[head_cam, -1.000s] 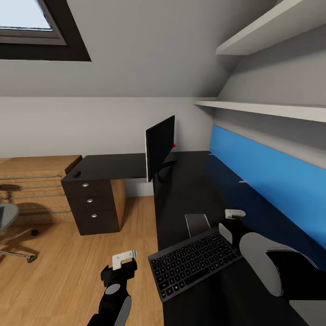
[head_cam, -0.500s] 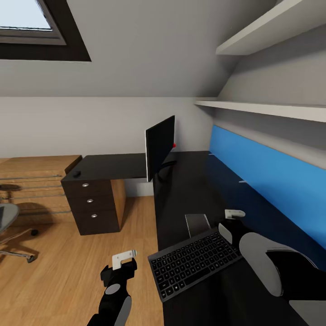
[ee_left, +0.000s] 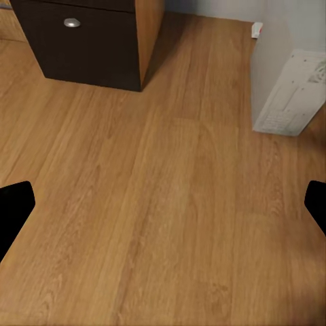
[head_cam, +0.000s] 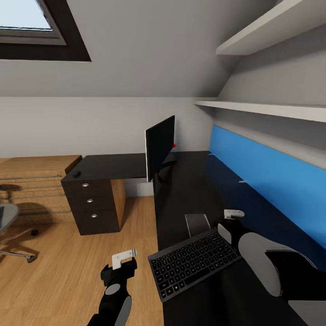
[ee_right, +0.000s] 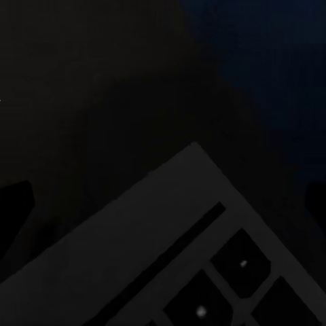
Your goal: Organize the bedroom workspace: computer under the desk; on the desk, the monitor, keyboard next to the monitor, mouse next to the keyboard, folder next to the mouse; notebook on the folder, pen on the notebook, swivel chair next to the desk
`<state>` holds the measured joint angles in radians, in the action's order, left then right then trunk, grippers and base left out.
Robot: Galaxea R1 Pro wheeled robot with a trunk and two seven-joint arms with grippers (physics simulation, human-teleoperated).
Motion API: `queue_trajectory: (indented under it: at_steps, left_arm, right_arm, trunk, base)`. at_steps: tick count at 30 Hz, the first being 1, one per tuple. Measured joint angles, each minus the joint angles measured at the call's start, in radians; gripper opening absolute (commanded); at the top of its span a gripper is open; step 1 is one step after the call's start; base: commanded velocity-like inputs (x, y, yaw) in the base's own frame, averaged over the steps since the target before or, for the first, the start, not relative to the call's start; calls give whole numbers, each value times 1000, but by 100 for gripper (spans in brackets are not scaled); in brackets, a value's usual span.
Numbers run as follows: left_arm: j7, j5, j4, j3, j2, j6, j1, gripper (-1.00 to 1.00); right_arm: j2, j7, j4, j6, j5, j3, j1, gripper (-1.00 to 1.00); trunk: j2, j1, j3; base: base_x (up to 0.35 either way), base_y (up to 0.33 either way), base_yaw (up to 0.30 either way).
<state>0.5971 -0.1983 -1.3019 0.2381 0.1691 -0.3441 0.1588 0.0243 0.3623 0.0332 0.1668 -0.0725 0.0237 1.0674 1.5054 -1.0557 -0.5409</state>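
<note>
On the glossy black desk (head_cam: 190,190), near its front edge, the keyboard (head_cam: 194,263) lies flat and skewed to the edge, its dark keys facing up. My right gripper (head_cam: 233,213) hangs just above the keyboard's far right corner; in the right wrist view that silver-grey corner (ee_right: 183,251) fills the lower part of the frame, with my dark fingertips (ee_right: 15,204) at both edges of the frame and apart, so this tool is spread and pinches nothing. My left gripper (head_cam: 124,258) hangs over the wood floor (ee_left: 149,224) beside the desk, likewise spread and empty, fingertips (ee_left: 13,204) at the two frame edges. Further back on the desk the monitor (head_cam: 160,147) stands upright, turned edge-on toward me. Below, the light grey computer (ee_left: 288,81) stands on the floor near the dark drawer unit (head_cam: 93,201). At far left, part of the swivel chair (head_cam: 11,226) shows, well apart from the desk.
</note>
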Motion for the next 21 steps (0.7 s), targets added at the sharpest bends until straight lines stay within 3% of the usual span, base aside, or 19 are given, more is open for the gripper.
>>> queue_trajectory:
  at_steps: [21]
  left_arm:
    - [-5, 1, 4, 4, 0, 1, 0, 100]
  right_arm:
    - [-5, -1, -2, -1, 3, 0, 0, 100]
  trunk:
    - [0, 0, 0]
  base:
    - [10, 0, 0]
